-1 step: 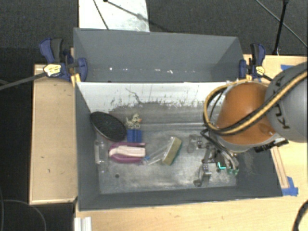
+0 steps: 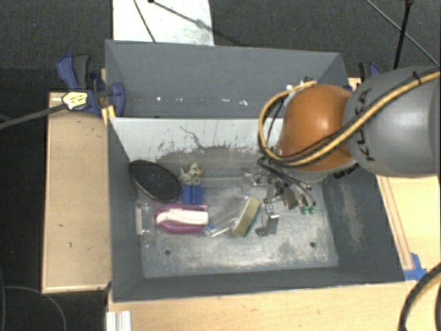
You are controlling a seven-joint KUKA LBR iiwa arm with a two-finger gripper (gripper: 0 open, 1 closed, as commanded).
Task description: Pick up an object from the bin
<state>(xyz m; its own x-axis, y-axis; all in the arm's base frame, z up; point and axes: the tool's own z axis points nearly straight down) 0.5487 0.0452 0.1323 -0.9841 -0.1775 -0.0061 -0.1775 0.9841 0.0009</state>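
1. Nearest, on the left of the bin (image 2: 289, 252), lies a pink and white thing (image 2: 181, 218), long and rounded.
2. Just right of it, near the middle, lies a flat olive-green block (image 2: 247, 217). It is the closest thing to the gripper (image 2: 270, 219), which sits low just to its right.
3. How wide the gripper is open, and whether it has hold of anything, cannot be told.
4. The block looks light, thin and stiff. It should be pinched across its flat sides, but it may slip or tip.
5. Farther back on the left lie a blue thing (image 2: 194, 194) and a black oval thing (image 2: 153, 180).
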